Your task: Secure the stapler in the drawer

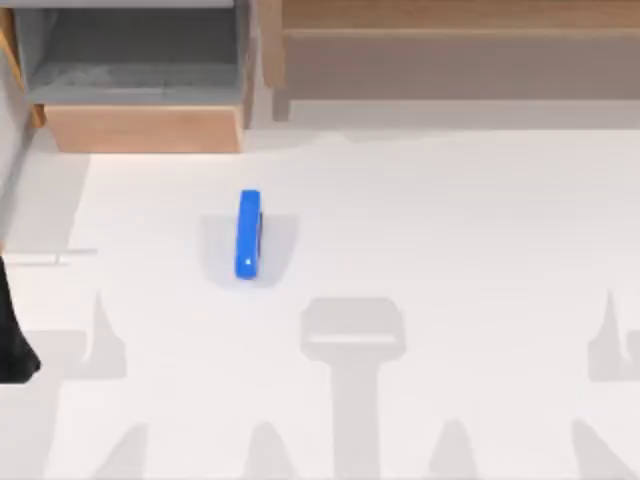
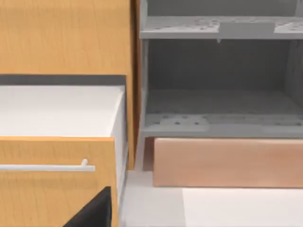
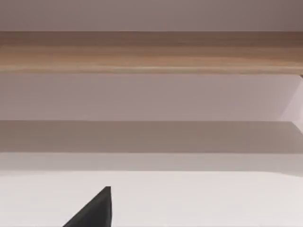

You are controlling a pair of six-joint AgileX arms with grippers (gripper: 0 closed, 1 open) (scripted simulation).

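The stapler [image 1: 249, 234], a small bright blue bar with a tiny white spot, lies on the white table left of centre, its long side running front to back. The drawer [image 1: 140, 128] stands at the far left edge, with an orange wood front and a white handle. In the left wrist view the drawer [image 2: 227, 163] faces me with its white inside open above the front panel. A dark part of my left gripper [image 2: 94, 213] juts in at that view's edge. My left arm [image 1: 12, 340] sits at the table's left edge, well away from the stapler. A dark part of my right gripper [image 3: 94, 210] hangs over bare table.
A long wooden shelf [image 1: 450, 50] with a brown recess runs along the back right, also in the right wrist view [image 3: 151, 52]. An open grey shelf unit with a tan base [image 2: 47, 166] stands beside the drawer. Bare white table surrounds the stapler.
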